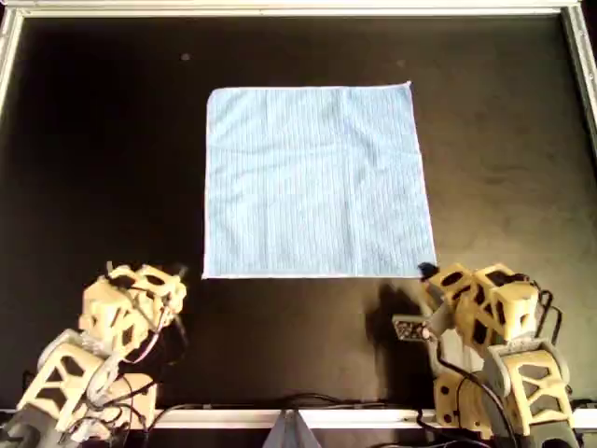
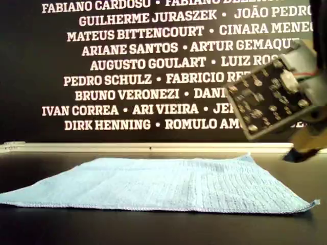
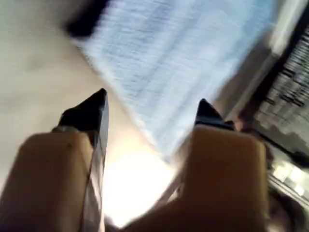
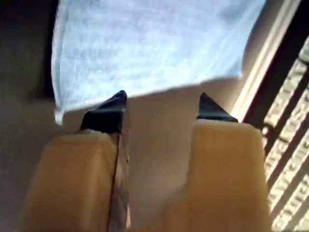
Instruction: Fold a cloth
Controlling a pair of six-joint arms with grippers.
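The light blue cloth [image 1: 317,182] lies flat and square on the black table, unfolded; it also shows in the exterior view [image 2: 163,186]. My first gripper [image 1: 160,273] is open and empty, just off the cloth's near corner on the overhead view's left. In the first wrist view [image 3: 152,99] that cloth corner [image 3: 164,140] lies ahead between the fingers. My second gripper [image 1: 427,272] is open and empty at the near corner on the overhead view's right. In the second wrist view [image 4: 162,96] the cloth edge [image 4: 145,89] lies at its fingertips. The second gripper also hangs over that corner in the exterior view [image 2: 296,154].
A pale metal rail [image 1: 298,7] frames the table at the far side and both sides. A wall with white names [image 2: 153,66] stands behind the far rail. Cables [image 1: 280,403] run along the near edge between the arm bases.
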